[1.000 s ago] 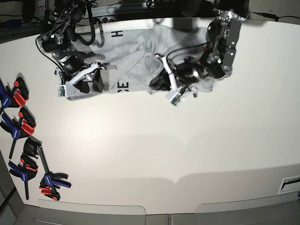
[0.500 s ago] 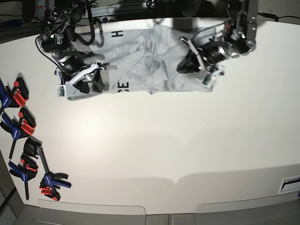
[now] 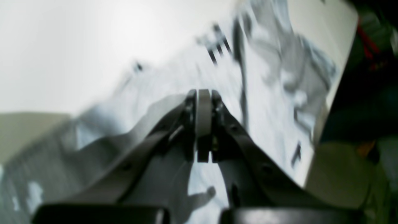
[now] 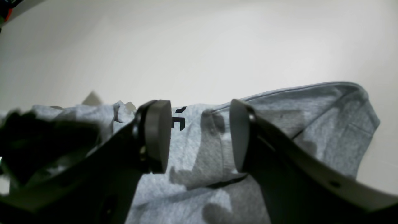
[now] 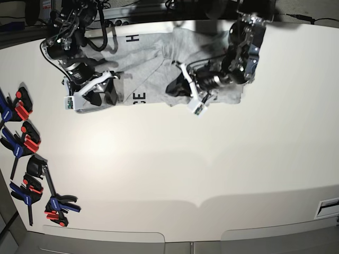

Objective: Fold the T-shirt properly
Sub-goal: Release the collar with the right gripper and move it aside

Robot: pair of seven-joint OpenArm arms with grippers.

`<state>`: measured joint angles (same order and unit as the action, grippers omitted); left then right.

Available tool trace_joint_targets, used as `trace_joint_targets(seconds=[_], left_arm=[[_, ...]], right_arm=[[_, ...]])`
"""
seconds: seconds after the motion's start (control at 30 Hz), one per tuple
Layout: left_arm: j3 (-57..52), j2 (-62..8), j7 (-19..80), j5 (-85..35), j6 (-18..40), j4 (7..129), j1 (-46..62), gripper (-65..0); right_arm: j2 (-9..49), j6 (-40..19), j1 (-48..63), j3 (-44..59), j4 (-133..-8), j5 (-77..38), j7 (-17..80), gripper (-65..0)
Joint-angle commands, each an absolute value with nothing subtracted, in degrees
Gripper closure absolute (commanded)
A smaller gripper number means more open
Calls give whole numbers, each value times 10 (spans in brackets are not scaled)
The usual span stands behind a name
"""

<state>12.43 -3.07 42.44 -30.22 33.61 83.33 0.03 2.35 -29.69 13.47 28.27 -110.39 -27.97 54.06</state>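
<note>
Lying along the far edge of the white tabletop (image 5: pixel 175 159), the T-shirt (image 5: pixel 153 69) was spread sideways and rumpled, with black lettering showing on its near side. At the left of the base view, a row of red, blue and black clamps (image 5: pixel 26 164) was parked on the tabletop edge, well apart from the garment. Next came the right tool (image 5: pixel 100 91), held well above the shirt's left end with its jaws standing well apart and nothing between them; in its wrist view only grey cloth and a scrap of lettering were seen in the gap, so it was judged to be poised for a pinch on that end. Further right, the left tool (image 5: pixel 177 87) was held above the right part of the shirt with its jaws pressed fully together; whether a thin fold of cloth was caught there could not be told, as the wrist view was blurred. Beyond the far edge, dark cables and equipment were glimpsed. The fold was judged barely begun.
</note>
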Motion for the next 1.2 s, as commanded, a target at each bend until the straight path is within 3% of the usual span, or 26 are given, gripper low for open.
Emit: trace_joint_targets(seconds=[0.0,0.2,0.4,0.5,0.57,0.8,1.0,1.17], left_arm=[[125,-23,403,-314,341,826,-21,0],[124,-32,435,-346,342,794,-95,0],[124,-79,582,-405,397,926,-109,-7],[123,-106,573,-405,396,971,-77,-175],[116,-115,555,-399,386,987,-51,-231],[23,-116,540,-389,383,1053,6,-233],[-58,-116,536,-393,383,1062,29,-233],[-98,-117,536,-393,381,1062,41,-233]], right_arm=[[27,-295,130,285,-1115,-289,530,-286],[31,-295,130,285,-1115,-286,529,-286],[67,-295,134,291,-1115,-241,536,-314],[89,-295,142,322,-1113,-245,544,-377],[105,-295,150,354,-1108,-262,545,-382],[159,-319,157,456,-1029,-388,589,-382],[196,-373,143,457,-891,-520,659,-382],[199,-376,118,457,-829,-527,665,-382]])
